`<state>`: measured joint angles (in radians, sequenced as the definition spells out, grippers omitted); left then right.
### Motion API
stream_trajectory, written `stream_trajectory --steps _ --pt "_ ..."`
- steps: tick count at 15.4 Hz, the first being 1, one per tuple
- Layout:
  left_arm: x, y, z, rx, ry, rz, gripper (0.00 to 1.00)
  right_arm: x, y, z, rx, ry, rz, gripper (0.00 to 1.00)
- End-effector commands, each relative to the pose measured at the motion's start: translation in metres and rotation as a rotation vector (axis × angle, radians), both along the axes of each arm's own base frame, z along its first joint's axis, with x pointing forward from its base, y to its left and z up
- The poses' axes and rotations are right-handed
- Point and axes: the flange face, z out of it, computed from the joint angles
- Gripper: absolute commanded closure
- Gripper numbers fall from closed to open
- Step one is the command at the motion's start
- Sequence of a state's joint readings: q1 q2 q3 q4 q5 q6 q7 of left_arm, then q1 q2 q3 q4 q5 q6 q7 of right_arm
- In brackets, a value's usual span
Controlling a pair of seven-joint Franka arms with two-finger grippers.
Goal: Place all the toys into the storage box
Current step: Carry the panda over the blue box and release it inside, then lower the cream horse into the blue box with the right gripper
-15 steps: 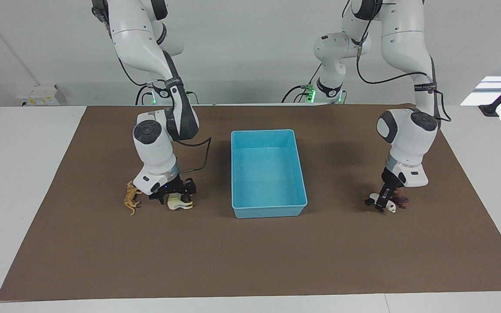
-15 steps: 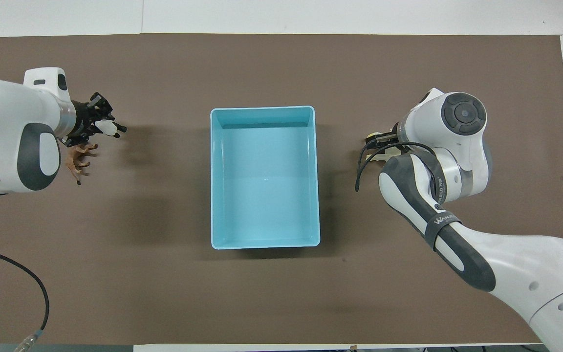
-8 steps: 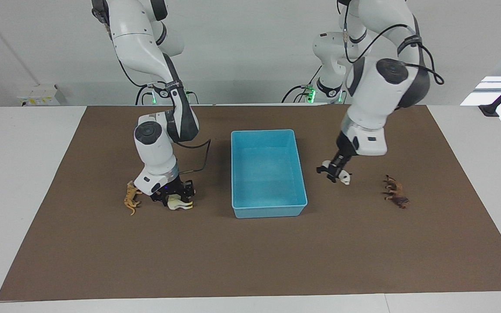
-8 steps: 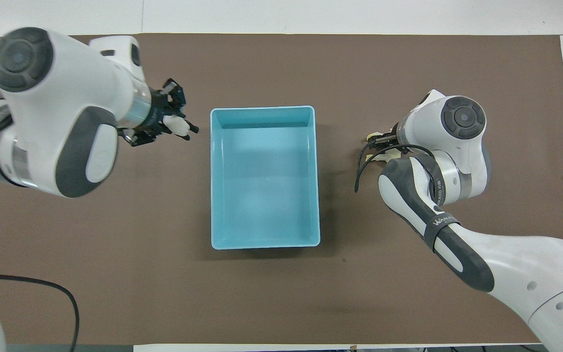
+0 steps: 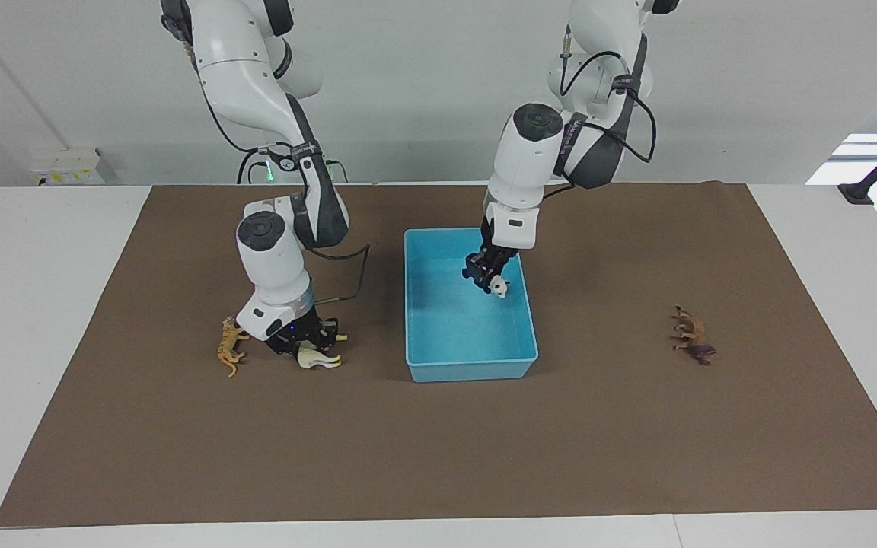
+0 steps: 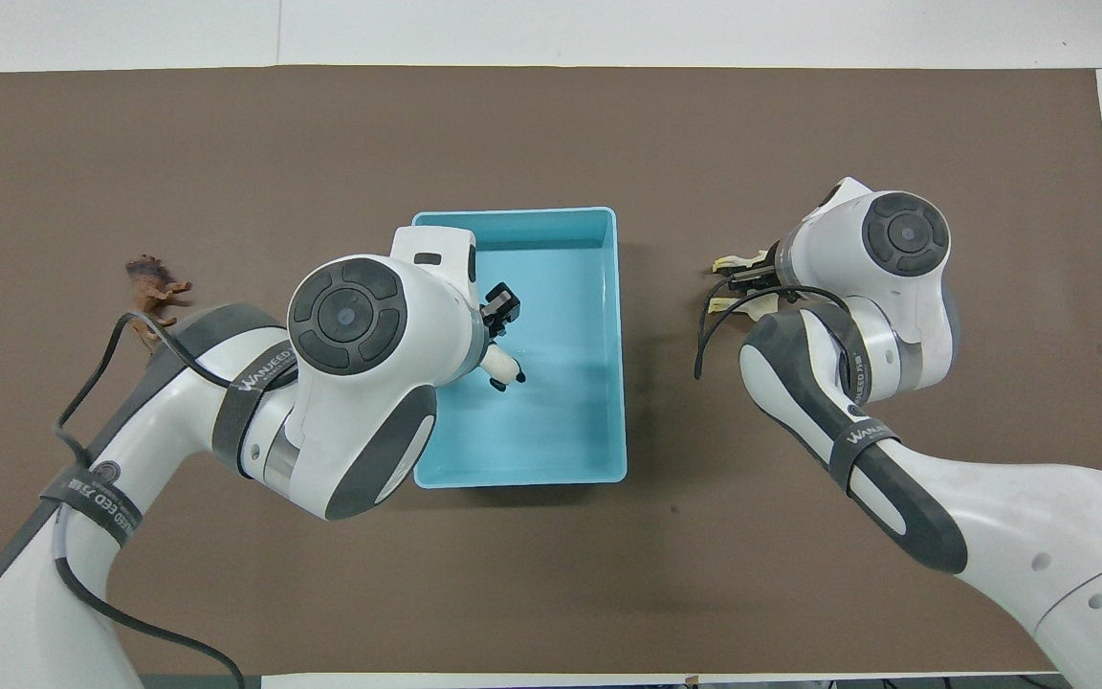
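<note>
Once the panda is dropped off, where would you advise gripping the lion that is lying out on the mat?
Probably across the lion's torso, coming straight down from above. It seems to lie on its side, legs splayed sideways, alone on the open mat, so its trunk is the thickest part and nothing crowds a descent by the left gripper.

Left claw (image 6: pixel 501 330) hangs over the storage box (image 6: pixel 614 383) with the panda (image 6: pixel 502 367); lion (image 6: pixel 151 287) sits near the surface's left-arm edge.

Facing view: high, across the table, toward the robots. Overhead view: steeply downward. Shared: storage box (image 5: pixel 471 365) (image 6: pixel 518 476), mat (image 5: pixel 438 449) (image 6: pixel 551 124).
</note>
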<state>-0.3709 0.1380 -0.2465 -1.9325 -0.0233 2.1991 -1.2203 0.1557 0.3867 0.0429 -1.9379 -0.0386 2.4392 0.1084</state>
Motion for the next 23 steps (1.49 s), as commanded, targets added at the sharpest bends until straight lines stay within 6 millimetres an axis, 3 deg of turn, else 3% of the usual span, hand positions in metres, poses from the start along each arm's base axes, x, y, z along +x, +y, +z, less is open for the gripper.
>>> stream_trajectory --steps 1,2,4,5,9,12,13,15,16,17,18,19,20,23 --pt "-0.003 0.022 0.016 0.017 -0.003 0.015 0.00 0.018 0.003 0.065 -0.008 0.013 -0.021 1.00" --pt "-0.001 0.034 0.026 0.033 -0.006 0.015 0.00 0.024 0.005 0.093 -0.008 0.021 -0.026 1.00" --pt "0.029 0.104 0.036 0.104 -0.022 -0.037 0.00 0.034 0.017 0.156 -0.008 0.042 -0.072 1.00" --pt "0.047 0.148 0.036 0.121 -0.021 -0.096 0.00 0.031 0.051 0.183 -0.010 0.064 -0.089 1.00" --pt "0.084 0.285 0.030 0.157 -0.049 -0.306 0.00 0.003 0.188 0.225 0.011 0.057 -0.188 1.00" --pt "0.108 0.372 -0.007 0.186 -0.106 -0.533 0.00 -0.040 0.281 0.223 0.099 0.028 -0.206 1.00" --pt "0.115 0.381 -0.022 0.184 -0.122 -0.533 0.00 -0.053 0.306 0.209 0.102 0.024 -0.187 1.00" --pt "0.124 0.389 -0.034 0.183 -0.169 -0.470 0.00 -0.064 0.331 0.163 0.098 0.028 -0.161 1.00" --pt "0.128 0.404 -0.041 0.179 -0.176 -0.397 0.00 -0.071 0.338 0.133 0.100 0.024 -0.152 1.00" --pt "0.131 0.419 -0.047 0.183 -0.184 -0.368 0.00 -0.072 0.332 0.116 0.106 0.017 -0.156 1.00" --pt "0.132 0.421 -0.056 0.176 -0.175 -0.360 0.00 -0.073 0.330 0.110 0.103 0.020 -0.158 1.00" --pt "0.133 0.419 -0.065 0.167 -0.166 -0.351 0.00 -0.074 0.329 0.111 0.100 0.024 -0.160 0.62" --pt "0.132 0.416 -0.071 0.158 -0.154 -0.322 0.00 -0.075 0.330 0.112 0.096 0.029 -0.163 0.01" --pt "0.124 0.420 -0.092 0.145 -0.148 -0.230 0.00 -0.077 0.329 0.115 0.084 0.045 -0.199 0.00"
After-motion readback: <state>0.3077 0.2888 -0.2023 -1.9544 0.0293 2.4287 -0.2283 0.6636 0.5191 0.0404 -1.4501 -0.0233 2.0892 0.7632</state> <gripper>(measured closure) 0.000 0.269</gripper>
